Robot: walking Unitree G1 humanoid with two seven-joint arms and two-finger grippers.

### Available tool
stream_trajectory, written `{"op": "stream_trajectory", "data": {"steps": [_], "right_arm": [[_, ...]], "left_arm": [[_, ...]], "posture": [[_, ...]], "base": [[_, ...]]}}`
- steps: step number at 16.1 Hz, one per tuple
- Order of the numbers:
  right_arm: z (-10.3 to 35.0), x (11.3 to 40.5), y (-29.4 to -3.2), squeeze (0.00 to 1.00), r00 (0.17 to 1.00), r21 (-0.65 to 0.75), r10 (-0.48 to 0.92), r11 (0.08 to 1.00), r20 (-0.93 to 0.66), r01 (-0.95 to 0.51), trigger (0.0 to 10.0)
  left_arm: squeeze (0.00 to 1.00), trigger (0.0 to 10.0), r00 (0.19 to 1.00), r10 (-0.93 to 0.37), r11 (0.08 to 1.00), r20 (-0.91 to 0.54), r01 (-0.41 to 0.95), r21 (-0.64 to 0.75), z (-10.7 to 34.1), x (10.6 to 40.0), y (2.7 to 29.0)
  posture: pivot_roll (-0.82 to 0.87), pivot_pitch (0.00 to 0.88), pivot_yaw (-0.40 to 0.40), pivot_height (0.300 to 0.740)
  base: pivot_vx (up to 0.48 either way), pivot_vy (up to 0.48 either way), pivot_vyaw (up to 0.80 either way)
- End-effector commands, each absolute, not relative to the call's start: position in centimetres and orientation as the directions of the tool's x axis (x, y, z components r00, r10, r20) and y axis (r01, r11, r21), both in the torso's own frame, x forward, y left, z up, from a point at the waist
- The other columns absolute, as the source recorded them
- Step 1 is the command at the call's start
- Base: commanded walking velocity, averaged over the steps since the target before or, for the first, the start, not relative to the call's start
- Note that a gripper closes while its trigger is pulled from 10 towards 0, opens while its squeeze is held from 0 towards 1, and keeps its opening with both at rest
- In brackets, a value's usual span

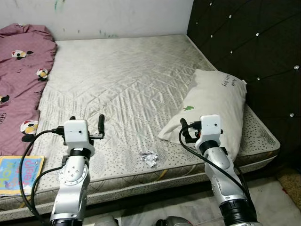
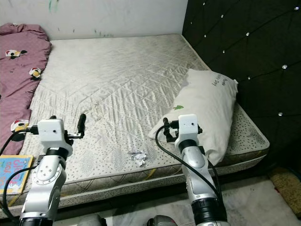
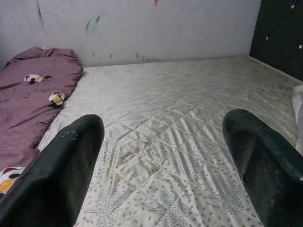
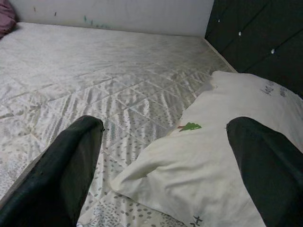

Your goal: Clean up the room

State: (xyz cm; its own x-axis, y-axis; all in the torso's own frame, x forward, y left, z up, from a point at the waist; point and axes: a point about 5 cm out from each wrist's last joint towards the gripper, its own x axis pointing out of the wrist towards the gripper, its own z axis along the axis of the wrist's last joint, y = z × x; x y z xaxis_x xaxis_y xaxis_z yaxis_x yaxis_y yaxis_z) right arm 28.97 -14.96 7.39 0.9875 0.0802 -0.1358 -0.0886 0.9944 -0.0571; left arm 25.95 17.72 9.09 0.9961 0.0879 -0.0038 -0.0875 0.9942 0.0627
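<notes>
A small crumpled silvery wrapper [image 1: 149,158] lies on the mattress [image 1: 127,84] near its front edge, between my two arms. My left gripper [image 1: 87,121] hovers open over the front left part of the bed, to the left of the wrapper and slightly beyond it. In the left wrist view its fingers [image 3: 71,156] frame bare quilted mattress. My right gripper [image 1: 195,124] stands open just above the near corner of a white pillow [image 1: 214,103], to the right of the wrapper. The right wrist view has that pillow [image 4: 208,161] between the fingers [image 4: 66,161].
A maroon blanket [image 1: 21,70] with cartoon prints lies along the bed's left side. A colourful children's book [image 1: 19,173] rests at the front left corner. A black tufted headboard [image 1: 249,42] rises on the right, a white wall [image 1: 108,16] behind.
</notes>
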Motion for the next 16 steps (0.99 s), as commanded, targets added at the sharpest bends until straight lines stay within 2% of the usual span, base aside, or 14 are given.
{"op": "stream_trajectory", "data": {"steps": [1,4,13,16], "right_arm": [[7.2,29.2,-15.2,0.00,0.986,-0.042,0.073,0.996,-0.153,-0.080,10.0],[7.5,29.5,-15.2,0.00,0.989,-0.046,0.063,0.996,-0.137,-0.070,10.0],[7.7,29.4,-14.3,0.00,0.984,-0.014,0.134,0.991,-0.119,-0.136,10.0],[7.5,29.4,-14.0,0.00,0.979,0.000,0.156,0.988,-0.129,-0.157,10.0]], "left_arm": [[0.00,10.0,0.996,0.090,0.994,-0.013,-0.089,0.062,9.0,26.1,17.6],[0.00,10.0,0.996,0.085,0.994,-0.009,-0.084,0.064,9.1,26.2,17.5],[0.00,10.0,0.995,0.099,0.992,-0.010,-0.098,0.077,9.0,26.3,17.4],[0.00,10.0,0.993,0.115,0.989,-0.002,-0.114,0.089,9.0,26.4,17.6]], "posture": [[0.00,0.025,-0.025,0.740],[0.00,0.026,-0.024,0.740],[0.00,0.030,-0.027,0.740],[0.00,0.029,-0.029,0.705]], "base": [[0.000,0.000,-0.52],[0.000,0.000,-0.80],[0.000,0.000,0.00],[0.000,0.000,0.00]]}}
